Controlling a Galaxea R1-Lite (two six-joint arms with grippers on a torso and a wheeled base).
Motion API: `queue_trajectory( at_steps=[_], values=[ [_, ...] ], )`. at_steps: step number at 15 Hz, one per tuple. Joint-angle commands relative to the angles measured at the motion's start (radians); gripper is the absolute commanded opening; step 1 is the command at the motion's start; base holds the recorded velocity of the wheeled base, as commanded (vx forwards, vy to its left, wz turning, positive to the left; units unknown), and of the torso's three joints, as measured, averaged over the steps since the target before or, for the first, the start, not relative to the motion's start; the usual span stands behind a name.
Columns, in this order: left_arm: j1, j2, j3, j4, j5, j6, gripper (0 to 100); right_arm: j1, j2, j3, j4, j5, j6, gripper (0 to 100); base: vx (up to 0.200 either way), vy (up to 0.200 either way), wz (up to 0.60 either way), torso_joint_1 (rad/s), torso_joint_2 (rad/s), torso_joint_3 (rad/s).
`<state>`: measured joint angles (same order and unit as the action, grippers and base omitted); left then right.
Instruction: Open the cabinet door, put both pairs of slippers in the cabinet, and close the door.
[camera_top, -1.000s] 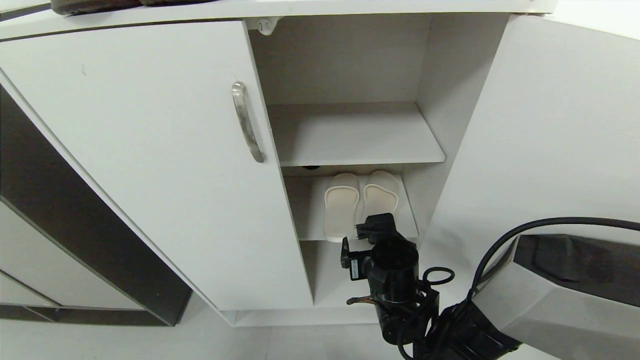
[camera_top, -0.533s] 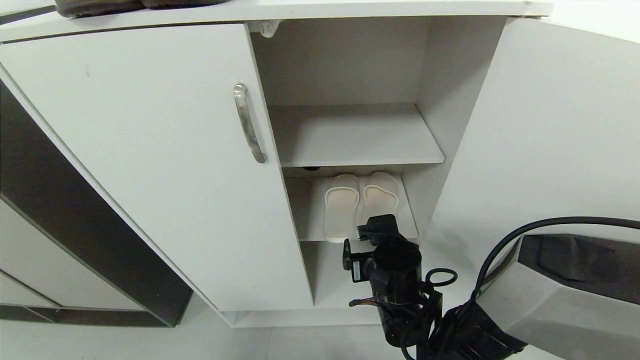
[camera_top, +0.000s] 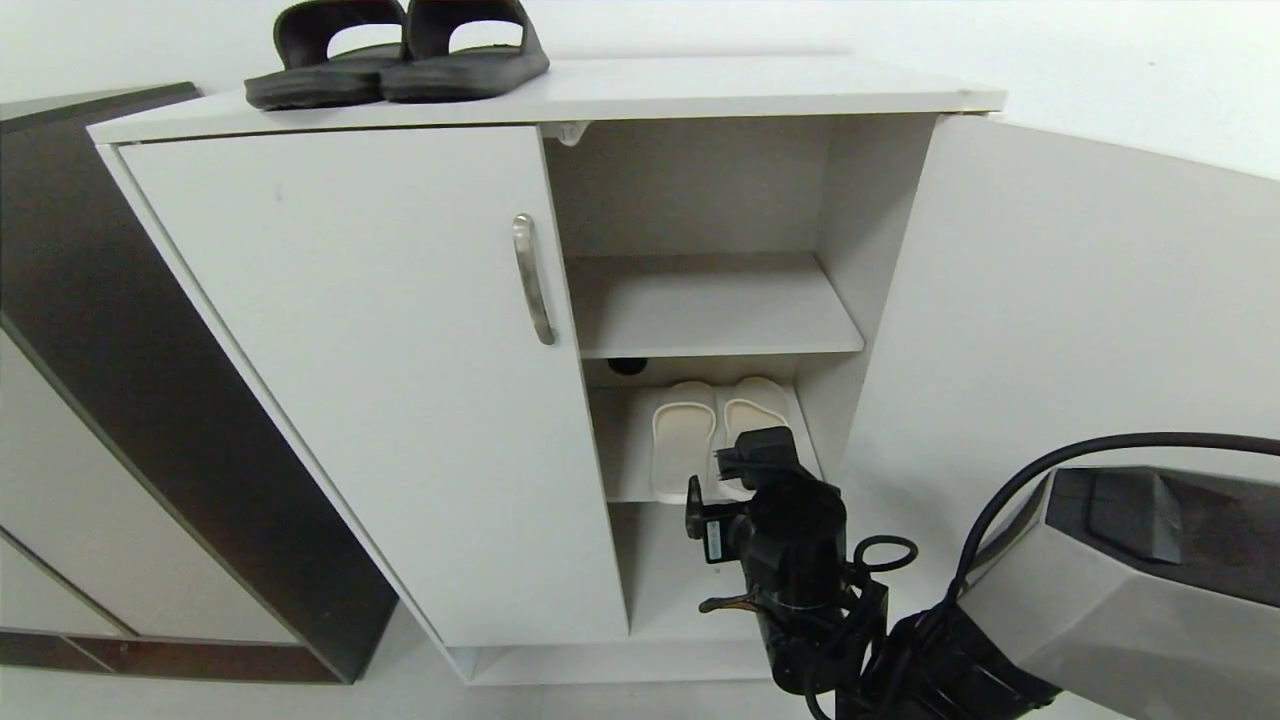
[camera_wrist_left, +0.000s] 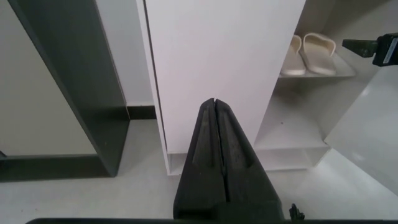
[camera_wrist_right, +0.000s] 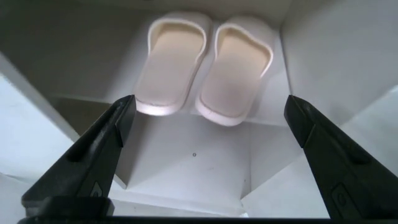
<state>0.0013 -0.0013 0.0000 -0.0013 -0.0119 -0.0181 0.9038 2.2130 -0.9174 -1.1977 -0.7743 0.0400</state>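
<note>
Camera's swung up since a second ago, so the black slippers (camera_top: 400, 55) now show whole on top of the cabinet (camera_top: 760, 98). Cream slippers (camera_top: 715, 432) sit on its lower shelf, right door (camera_top: 1060, 300) wide open. Right pincer (camera_top: 752, 458), fingers apart, hovers just before that shelf, seemingly unmoved. Left pincer (camera_wrist_left: 214, 106), pressed together, hangs low before the cabinet's shut door (camera_wrist_left: 217, 50).

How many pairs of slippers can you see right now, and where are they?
2. The cream pair lies on the middle shelf; the black pair sits on the cabinet top. The shut left door could hide more.
</note>
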Motion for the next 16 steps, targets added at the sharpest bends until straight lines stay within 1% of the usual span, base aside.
queue_trajectory(
  at_steps=[1,3,4,5,6,7,8,9,16],
  values=[
    [0.0,0.001,0.0,0.0,0.0,0.0,0,0.0,-0.001,0.0,0.0,0.0,0.0,100,0.0,0.0,0.0,0.002,0.0,0.217],
    [0.0,0.001,0.0,0.0,0.007,0.0,0,0.0,-0.004,0.008,0.0,0.004,0.001,100,0.0,0.0,0.0,0.005,0.0,0.205],
    [0.0,0.001,0.0,0.0,0.012,0.003,0,0.004,-0.068,0.12,-0.025,0.168,0.0,100,0.0,0.0,0.0,-0.002,0.0,0.203],
    [0.0,0.001,0.0,0.0,0.012,0.007,0,0.01,-0.105,0.172,-0.036,0.273,0.0,100,0.0,0.0,0.0,0.002,0.0,0.129],
    [0.0,0.001,0.0,0.0,0.012,0.009,0,0.012,-0.154,0.223,-0.036,0.346,0.011,100,0.0,0.0,0.0,0.0,0.0,0.0],
    [0.0,0.001,0.0,0.0,0.012,0.007,0,0.012,-0.187,0.249,-0.037,0.398,0.041,100,0.0,0.0,0.0,0.0,0.0,0.0],
    [0.0,0.001,0.0,0.0,0.012,0.006,0,0.013,-0.222,0.278,-0.036,0.472,0.055,100,0.0,0.0,0.0,0.0,0.0,0.0],
    [0.0,0.001,0.0,0.0,0.012,0.004,0,0.012,-0.237,0.301,-0.033,0.515,0.058,100,0.0,0.0,0.0,0.0,0.0,0.0],
    [0.0,0.001,0.0,0.0,0.009,0.001,0,0.009,-0.219,0.319,-0.045,0.517,0.049,100,0.0,0.0,0.0,0.0,0.0,0.0]
  ],
)
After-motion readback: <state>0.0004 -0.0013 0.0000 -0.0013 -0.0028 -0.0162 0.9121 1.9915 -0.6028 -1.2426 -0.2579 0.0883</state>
